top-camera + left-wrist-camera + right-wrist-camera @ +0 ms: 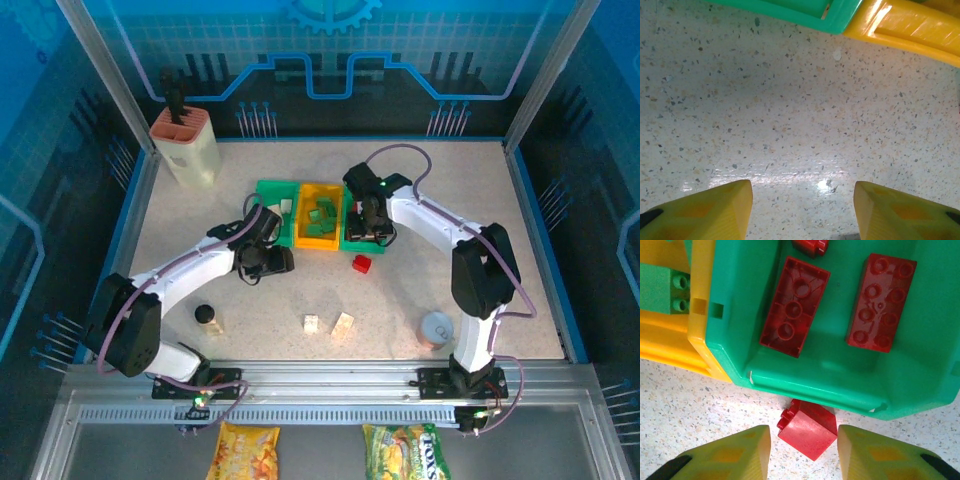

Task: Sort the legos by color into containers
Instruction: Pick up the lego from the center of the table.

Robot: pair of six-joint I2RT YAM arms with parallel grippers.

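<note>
Left arm (185,272): base at the near-left edge of the table (420,180), white link slanting up and to the right, wrist bent down just short of the bins. Right arm (480,268): base at the near-right edge, rising to a dark elbow, then a white link reaching back and left, wrist pointing down at the bin fronts. Two cream bricks (311,323) (343,322) lie loose, side by side, between the arms. Left gripper (803,194): yellow fingers (715,212) well apart with nothing between them, over bare speckled table near the front walls of the left green bin (790,10) and the yellow bin (900,27). Right gripper (803,432): fingers a narrow gap apart, flanking one red brick (809,429) that lies on the table against the outer front wall of the right green bin (805,375). A sliver of table shows on each side of the brick, so it is not clamped. Inside that bin lie two long red bricks (794,306) (881,302). The yellow bin holds green bricks (660,287).
</note>
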